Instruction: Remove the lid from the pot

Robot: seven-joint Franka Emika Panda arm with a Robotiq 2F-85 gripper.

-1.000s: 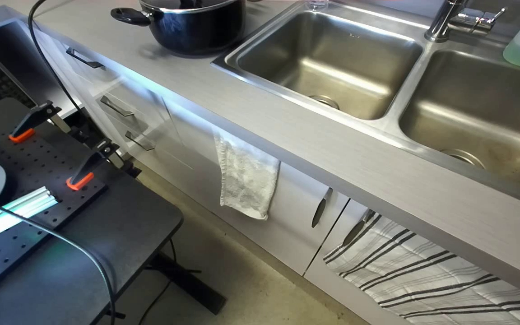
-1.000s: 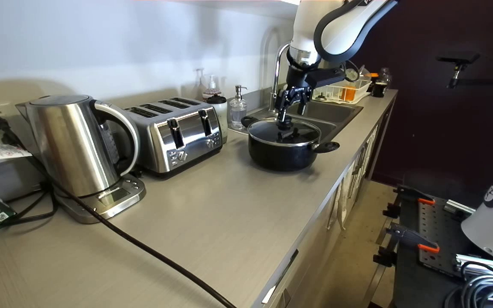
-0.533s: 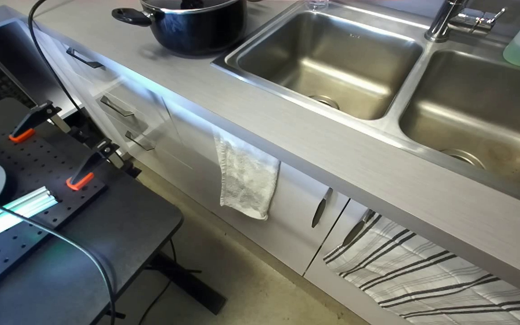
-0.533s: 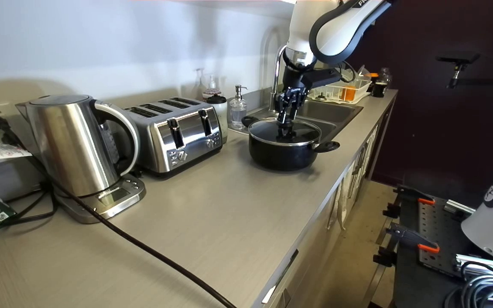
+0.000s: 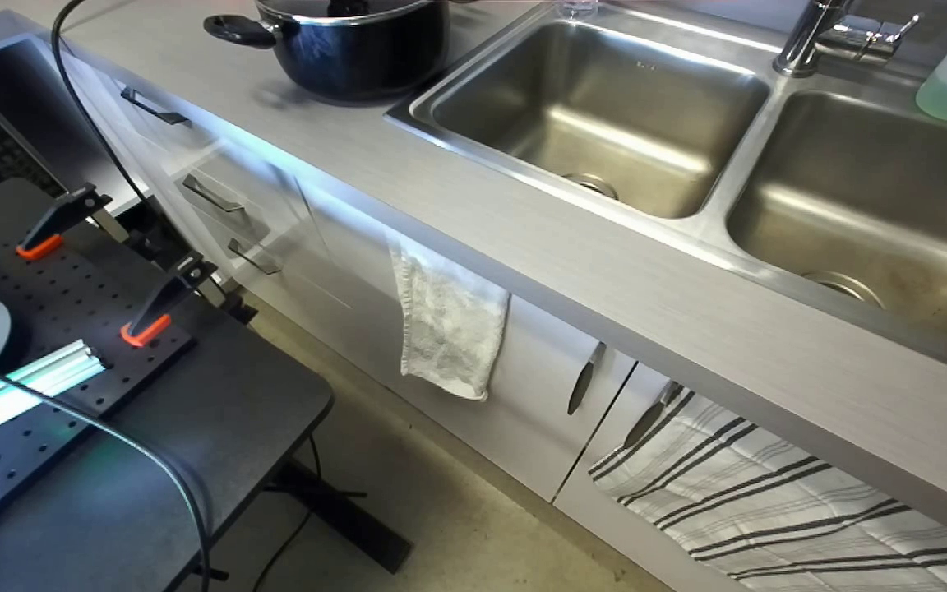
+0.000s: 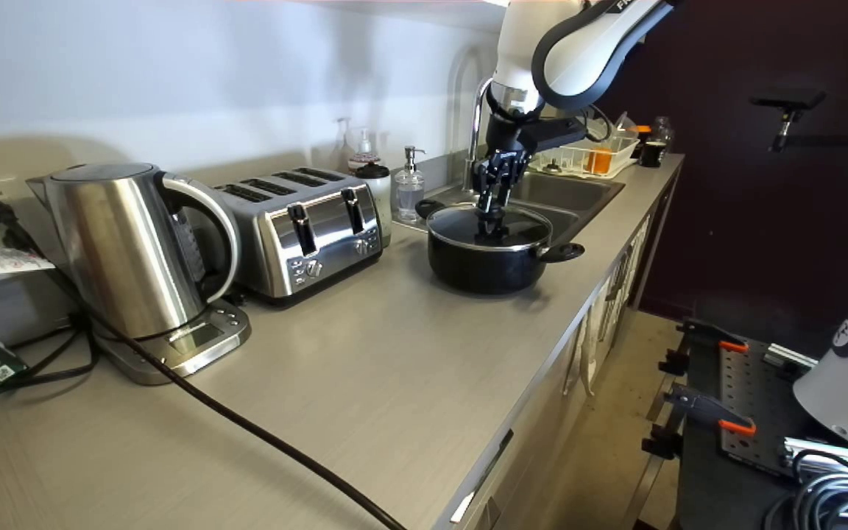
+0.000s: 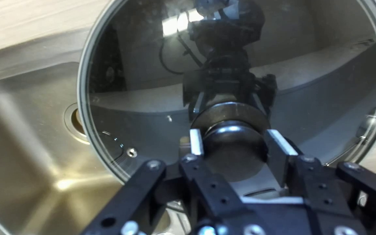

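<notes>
On grey counter (image 6: 365, 383), black pot (image 6: 484, 271) stands upright, just beside steel sink (image 5: 621, 115). See-through lid (image 6: 457, 227) with thin silver rim (image 7: 83, 78) sits flat on top of pot. Gripper (image 7: 236, 142) points down, fingers (image 7: 196, 142) squeezing lid's round black knob (image 7: 233, 153), one finger on each side. White towel (image 5: 450, 333) hangs below counter. Shiny toaster (image 6: 328, 232) near pot; silver kettle (image 6: 121, 250) past toaster, farther from pot.

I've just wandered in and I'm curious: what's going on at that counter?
A robot arm has its gripper closed on the black knob of a glass lid. The lid sits on a black pot beside the sink; it has not been removed yet. Lifting it off looks likely next.
</notes>
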